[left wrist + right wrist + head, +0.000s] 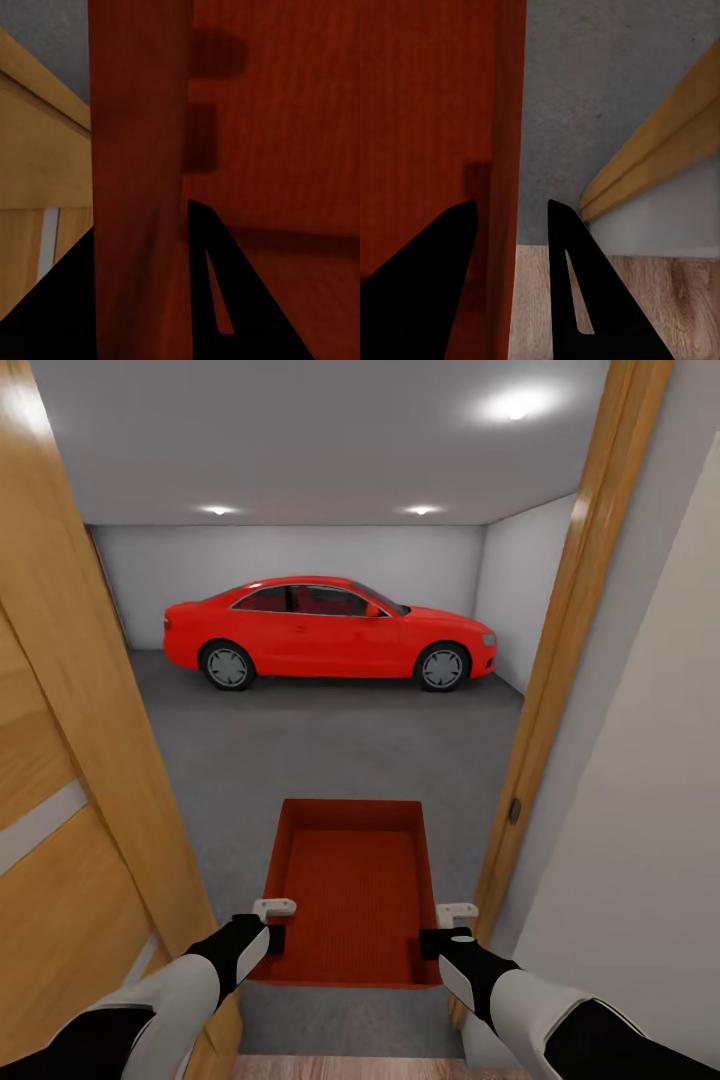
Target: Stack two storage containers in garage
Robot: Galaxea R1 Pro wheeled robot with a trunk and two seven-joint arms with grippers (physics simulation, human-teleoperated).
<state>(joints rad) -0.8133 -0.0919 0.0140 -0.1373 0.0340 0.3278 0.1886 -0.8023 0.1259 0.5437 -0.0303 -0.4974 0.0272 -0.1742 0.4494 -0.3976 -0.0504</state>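
Note:
A red-orange open-top storage container [352, 890] is held level in front of me, over the garage's dark grey floor [330, 750] just past the doorway. My left gripper [272, 925] is shut on its left wall and my right gripper [441, 930] is open around its right wall. The left wrist view has the red wall [139, 187] pinched at the left gripper [142, 285]. The right wrist view has the other wall [506, 112] between the right gripper's open fingers, with grey floor and wood planks beyond.
A red car [330, 632] is parked across the far end of the garage. An open honey-wood door [60, 840] stands close on my left and the door frame [560, 660] with a white wall [640, 810] on my right. Wood planks [370, 1068] lie underfoot.

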